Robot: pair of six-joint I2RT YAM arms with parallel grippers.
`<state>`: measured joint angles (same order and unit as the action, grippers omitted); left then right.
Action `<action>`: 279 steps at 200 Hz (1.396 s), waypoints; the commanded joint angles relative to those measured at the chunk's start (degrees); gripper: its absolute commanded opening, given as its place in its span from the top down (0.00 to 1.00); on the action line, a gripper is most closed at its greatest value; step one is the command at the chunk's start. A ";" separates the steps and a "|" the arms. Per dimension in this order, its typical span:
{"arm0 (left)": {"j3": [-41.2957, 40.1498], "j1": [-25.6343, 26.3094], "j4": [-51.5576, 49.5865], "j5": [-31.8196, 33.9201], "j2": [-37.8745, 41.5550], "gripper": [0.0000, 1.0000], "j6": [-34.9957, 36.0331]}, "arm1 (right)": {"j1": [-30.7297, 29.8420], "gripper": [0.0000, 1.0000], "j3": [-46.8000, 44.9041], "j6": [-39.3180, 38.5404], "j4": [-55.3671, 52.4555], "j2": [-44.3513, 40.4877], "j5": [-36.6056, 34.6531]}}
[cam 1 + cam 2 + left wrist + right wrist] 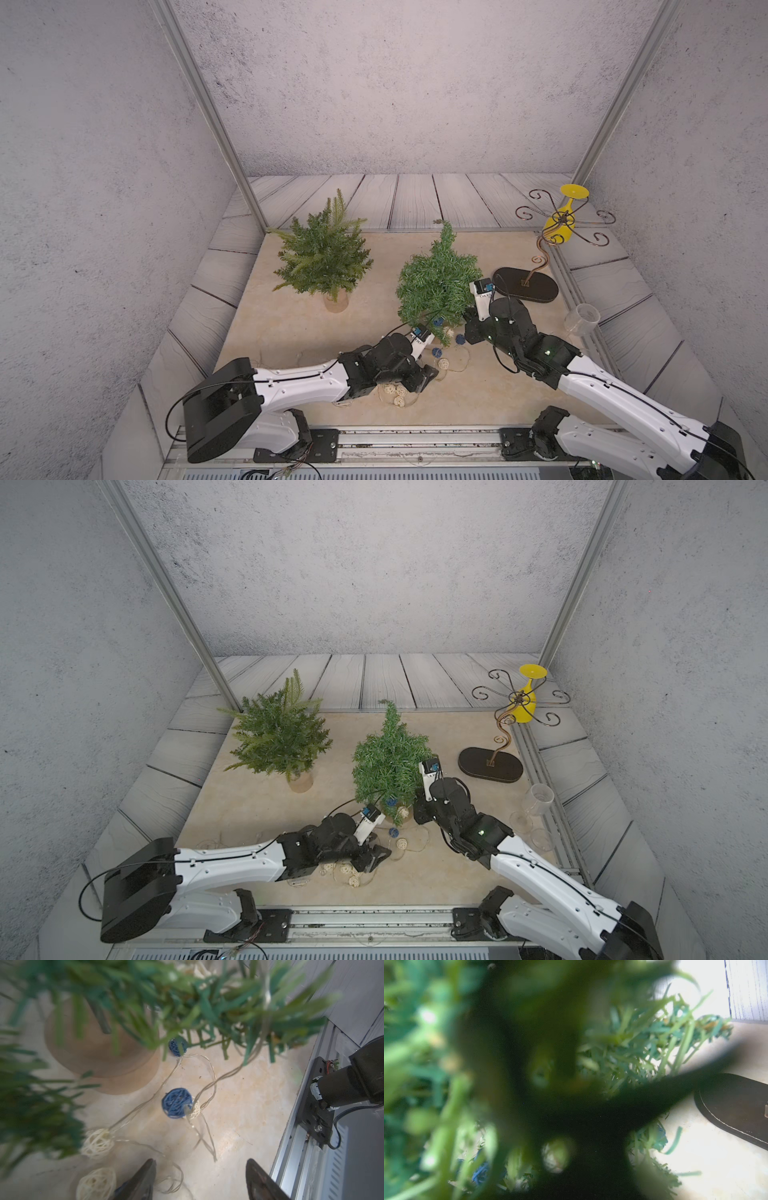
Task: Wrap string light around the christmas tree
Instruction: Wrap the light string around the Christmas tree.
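You are working an early wrapping stage on the bright green tinsel christmas tree (436, 282), which is standing mid-table in its round tan pot (99, 1059). The right gripper (469, 322) is sitting closed, buried in the lower branches; whether it is pinching wire I cannot tell. The left gripper (200, 1169) is hovering, jaws apart and empty, over the thin-wire string light with blue and cream woven balls (176, 1103), which is mostly lying loose on the table beside the pot. Next, I judge, you are needing to pinch the wire and carry it round. The clear plastic glass (582, 320) is looking empty.
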<state>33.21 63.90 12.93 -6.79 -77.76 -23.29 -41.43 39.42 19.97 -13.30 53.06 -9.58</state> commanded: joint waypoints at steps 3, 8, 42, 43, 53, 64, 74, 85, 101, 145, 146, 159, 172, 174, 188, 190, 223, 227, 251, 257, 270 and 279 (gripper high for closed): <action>-0.36 1.32 10.08 0.76 -4.79 0.32 -2.25 | 0.10 1.00 -1.02 0.26 -1.01 -1.91 -0.13; -0.20 1.54 10.18 0.83 -5.81 0.32 -2.20 | 0.07 1.00 -0.93 0.22 -1.02 -2.04 0.06; -0.29 3.40 12.33 3.60 -9.19 0.57 -2.63 | 0.12 1.00 -1.40 0.38 -0.02 -2.10 0.80; -0.27 3.50 12.31 3.75 -9.22 0.59 -2.55 | 0.12 1.00 -1.38 0.40 0.00 -2.09 0.88; -0.57 3.78 12.30 5.08 -8.92 0.80 -2.46 | 0.14 1.00 -1.31 0.44 0.07 -1.95 0.91; -1.05 3.80 11.79 5.84 -7.15 1.00 -2.36 | 0.10 1.00 -1.34 0.52 -0.06 -1.96 1.02; -1.51 3.82 10.94 5.55 -4.57 1.00 -2.11 | 0.06 0.99 -1.56 0.82 0.04 -2.21 1.22; -1.75 3.80 10.17 4.25 -1.18 1.00 -1.98 | 0.12 0.95 -1.91 1.07 0.18 -2.60 1.24; -0.32 3.85 6.08 2.05 3.21 1.00 -1.72 | 0.08 0.84 -2.46 1.55 0.11 -3.54 1.11; 2.80 3.85 1.18 -2.29 8.78 1.00 -1.32 | 0.04 0.52 -4.45 2.80 -0.13 -5.59 3.17; 2.90 3.81 0.94 -2.06 8.99 1.00 -1.28 | 0.08 0.51 -4.53 2.84 -0.14 -5.73 3.21; 3.59 3.80 -0.98 -0.08 11.16 1.00 -0.17 | 0.07 0.45 -6.43 3.81 0.05 -7.83 3.52; 4.17 3.78 -1.06 -0.69 12.95 1.00 0.20 | 0.12 0.37 -8.27 4.44 0.31 -11.09 3.62; 4.28 3.78 -1.11 -0.97 13.17 1.00 0.29 | 0.06 0.35 -8.43 4.46 0.08 -11.63 3.57; 5.68 3.79 -2.17 -1.34 14.06 1.00 0.50 | 0.09 0.31 -8.78 4.97 -1.95 -15.27 2.88; 5.87 3.78 -2.37 -1.13 14.11 1.00 0.65 | 0.09 0.30 -8.69 4.99 -2.38 -15.59 2.77; 8.42 3.69 -4.09 0.71 15.67 1.00 1.84 | 0.05 0.21 -10.19 7.34 -7.11 -23.90 4.14; 8.53 3.69 -3.63 0.03 15.98 1.00 1.76 | 0.03 0.21 -10.63 7.85 -6.92 -24.55 5.31; 11.92 3.70 -5.27 0.61 15.43 1.00 2.81 | -0.10 0.17 -13.69 9.94 -4.45 -26.53 12.85; 13.13 3.74 -6.59 1.86 15.15 1.00 3.39 | -0.23 0.16 -14.83 10.17 -3.45 -27.01 13.98; 15.06 3.45 -8.47 2.94 14.86 1.00 4.35 | -0.41 0.16 -16.92 10.23 -1.35 -28.20 16.28; 16.00 3.28 -8.62 2.90 14.54 1.00 4.48 | -0.64 0.15 -18.74 10.65 1.06 -29.28 18.38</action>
<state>45.50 67.59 6.76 -5.74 -62.94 -21.08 -41.52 24.34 28.58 -15.88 26.04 1.45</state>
